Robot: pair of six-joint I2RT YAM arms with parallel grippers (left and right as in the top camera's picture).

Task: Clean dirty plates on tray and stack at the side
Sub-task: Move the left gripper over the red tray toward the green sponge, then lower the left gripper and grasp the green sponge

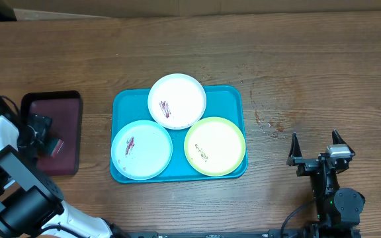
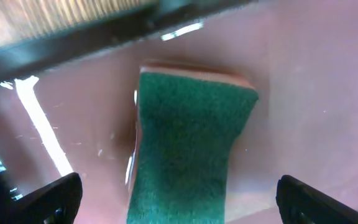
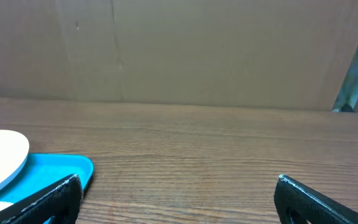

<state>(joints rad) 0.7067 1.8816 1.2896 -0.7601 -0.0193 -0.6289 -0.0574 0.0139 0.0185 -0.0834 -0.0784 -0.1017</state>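
Held left gripper [image 2: 179, 198] spread over green sponge [image 2: 191, 149] at left edge, right gripper [image 1: 315, 141] spread, empty, near front-right corner, smeared plates [image 1: 177, 100] on teal tray [image 1: 228, 98].

Smooth teal plastic tray [image 1: 126, 106] — coarse green sponge [image 2: 191, 143]

plates [image 1: 176, 100] crowding tray [image 1: 232, 94], open table [image 1: 309, 66] around

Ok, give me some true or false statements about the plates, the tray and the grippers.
1. The white plate, blue plate and yellow-green plate all lie on the teal tray. True.
2. The left gripper is open above the sponge. True.
3. The right gripper holds the sponge. False: it is open and empty, over the table.
4. The sponge lies on the teal tray. False: it lies in the maroon tray.
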